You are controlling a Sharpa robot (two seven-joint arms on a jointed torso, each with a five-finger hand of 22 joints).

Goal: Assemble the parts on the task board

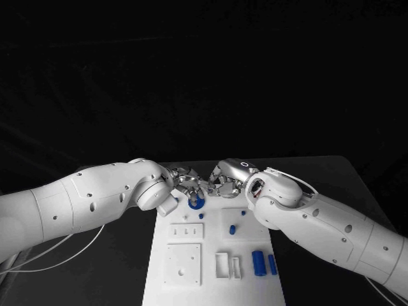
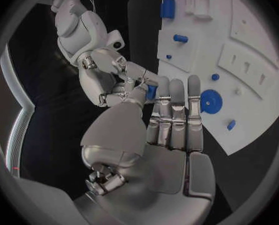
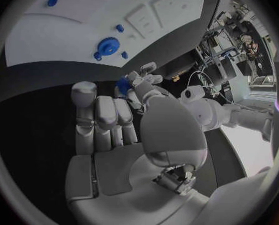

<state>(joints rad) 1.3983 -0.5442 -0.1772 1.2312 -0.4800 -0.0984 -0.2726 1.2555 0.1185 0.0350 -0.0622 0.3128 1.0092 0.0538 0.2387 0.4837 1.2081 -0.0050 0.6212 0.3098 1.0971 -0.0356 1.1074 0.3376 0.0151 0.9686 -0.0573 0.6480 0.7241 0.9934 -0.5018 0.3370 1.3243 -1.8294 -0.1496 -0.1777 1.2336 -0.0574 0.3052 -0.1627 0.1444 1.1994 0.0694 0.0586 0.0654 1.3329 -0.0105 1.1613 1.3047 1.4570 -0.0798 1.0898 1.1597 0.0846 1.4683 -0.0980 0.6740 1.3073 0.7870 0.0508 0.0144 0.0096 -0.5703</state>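
My two hands meet above the far end of the white task board (image 1: 213, 290). The left hand (image 1: 184, 182) and the right hand (image 1: 228, 181) are fingertip to fingertip. Between them sits a small blue part (image 2: 151, 92), also seen in the right wrist view (image 3: 122, 84). Thumb and fingers of the left hand (image 2: 171, 130) close on it from one side. The right hand (image 3: 114, 135) closes on it from the other. Just below them a blue gear (image 1: 196, 203) lies flat on the board (image 2: 252, 45).
Two blue cylinders (image 1: 257, 259) (image 1: 272, 264) lie near the board's right edge, beside upright white blocks (image 1: 222, 264). A blue peg (image 1: 231, 228) and small blue studs (image 1: 243, 213) stand mid-board. White slotted plates (image 1: 183, 264) cover the board's left side. Black table surrounds it.
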